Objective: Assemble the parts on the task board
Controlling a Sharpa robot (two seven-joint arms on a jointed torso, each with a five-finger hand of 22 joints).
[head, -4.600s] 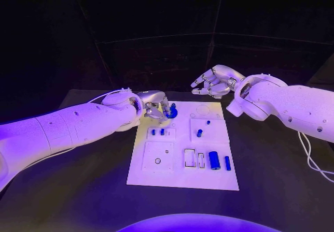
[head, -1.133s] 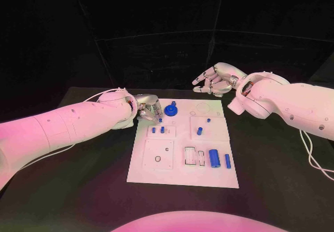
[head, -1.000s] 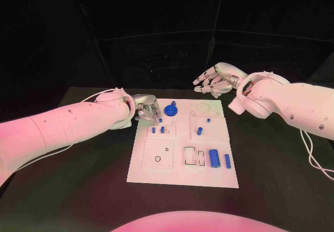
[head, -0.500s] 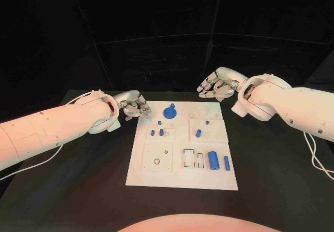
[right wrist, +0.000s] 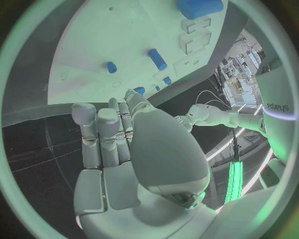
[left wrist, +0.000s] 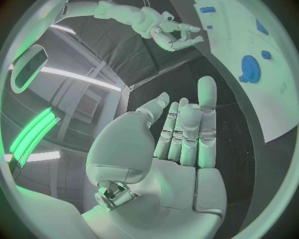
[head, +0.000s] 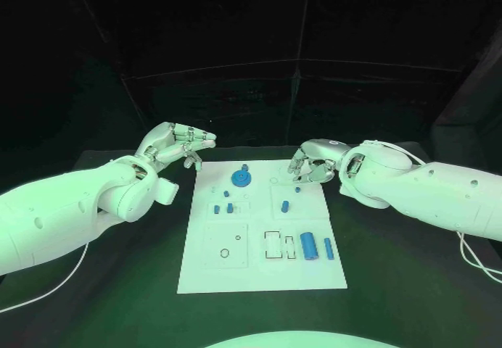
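The white task board (head: 262, 272) lies in the middle of the table. A blue gear (head: 241, 176) sits near its far edge, with small blue pegs (head: 223, 209) below it. A short blue piece (head: 286, 206) lies to the right, and a thick blue cylinder (head: 309, 245) with a thin one (head: 328, 250) lies lower right. My left hand (head: 175, 141) hovers off the board's far left corner, fingers apart and holding nothing. My right hand (head: 310, 161) hangs over the far right corner with its fingers loosely bent and nothing in them. The left wrist view shows my left hand (left wrist: 184, 134) and the gear (left wrist: 249, 67).
The black table (head: 115, 290) surrounds the board on all sides. In the right wrist view, my right hand (right wrist: 118, 134) faces the board (right wrist: 106, 35), and the thick cylinder (right wrist: 199, 7) and the short piece (right wrist: 157, 59) lie on the board.
My left hand has let go of the gear, lifted and pulled back off the board's left side. My right hand has come down towards the board's far right corner. The camera has shifted.
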